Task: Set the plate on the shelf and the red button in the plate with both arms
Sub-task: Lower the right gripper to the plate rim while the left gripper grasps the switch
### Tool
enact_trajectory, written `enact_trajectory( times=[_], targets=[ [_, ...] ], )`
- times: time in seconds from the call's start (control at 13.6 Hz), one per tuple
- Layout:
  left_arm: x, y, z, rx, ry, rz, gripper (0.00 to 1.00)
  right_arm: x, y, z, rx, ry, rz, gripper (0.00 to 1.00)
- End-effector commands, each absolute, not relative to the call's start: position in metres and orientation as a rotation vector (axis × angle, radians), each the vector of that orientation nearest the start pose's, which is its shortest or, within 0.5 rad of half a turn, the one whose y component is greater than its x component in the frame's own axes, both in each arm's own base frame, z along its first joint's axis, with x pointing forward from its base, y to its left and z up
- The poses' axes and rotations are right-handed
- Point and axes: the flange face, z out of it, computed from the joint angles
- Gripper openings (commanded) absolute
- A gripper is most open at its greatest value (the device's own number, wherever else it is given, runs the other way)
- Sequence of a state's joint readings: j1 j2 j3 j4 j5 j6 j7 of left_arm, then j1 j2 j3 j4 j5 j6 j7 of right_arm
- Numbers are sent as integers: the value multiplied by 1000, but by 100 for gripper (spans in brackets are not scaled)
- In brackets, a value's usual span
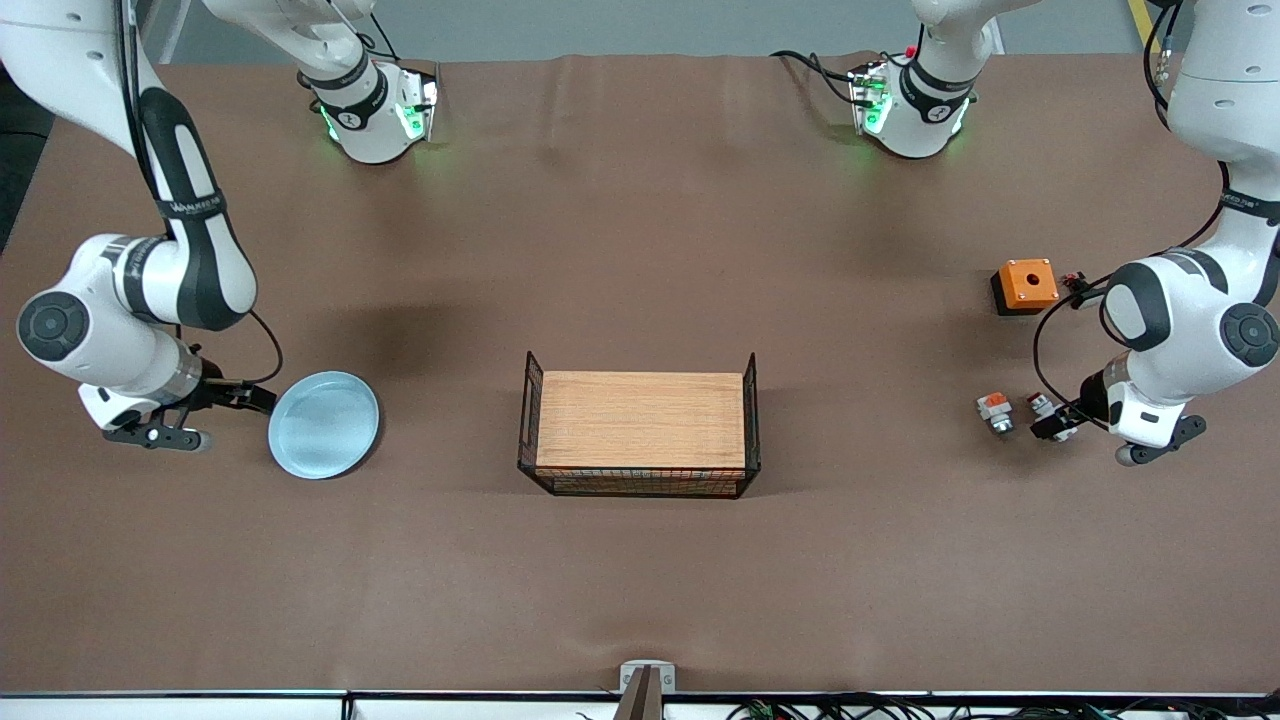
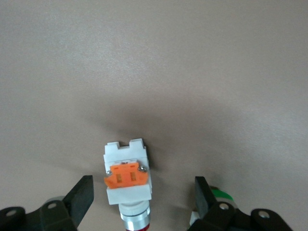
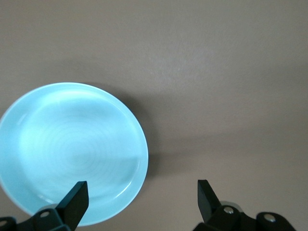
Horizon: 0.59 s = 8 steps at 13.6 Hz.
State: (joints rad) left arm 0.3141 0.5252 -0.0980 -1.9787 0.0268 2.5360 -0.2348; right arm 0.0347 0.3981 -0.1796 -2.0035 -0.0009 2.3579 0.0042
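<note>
The pale blue plate [image 1: 323, 423] lies on the table toward the right arm's end, and it shows in the right wrist view [image 3: 72, 149]. My right gripper [image 1: 262, 398] [image 3: 142, 190] is open at the plate's edge, one finger over the rim and the other over bare table. The red button [image 1: 1040, 407] lies on the table toward the left arm's end. In the left wrist view the red button [image 2: 127, 178] shows its white body, orange block, silver ring and red cap. My left gripper [image 1: 1052, 425] [image 2: 143, 192] is open with the button between its fingers, which do not touch it.
A black wire basket [image 1: 750, 420] with a wooden bottom stands mid-table. A stubby white-and-orange part [image 1: 995, 410] lies beside the red button. An orange square box [image 1: 1025, 285] with a hole sits farther from the front camera. A green-and-white bit [image 2: 221, 195] shows by one left finger.
</note>
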Motion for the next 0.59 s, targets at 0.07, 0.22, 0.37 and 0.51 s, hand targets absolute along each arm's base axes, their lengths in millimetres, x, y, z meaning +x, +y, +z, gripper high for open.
enact_trajectory(
  times=[0.07, 0.22, 0.37, 0.51],
  targets=[
    [602, 138, 201, -3088, -698, -70, 92, 595, -88, 220, -3097, 281, 118, 99],
    [601, 139, 193, -3090, -697, -56, 89, 596, -95, 207, -3049, 245, 121, 98],
    [600, 139, 192, -3091, -692, -54, 85, 599, -107, 201, -3036, 197, 114, 97],
    [599, 138, 191, -3092, -689, -49, 80, 601, -112, 200, -3037, 184, 108, 96]
  ],
)
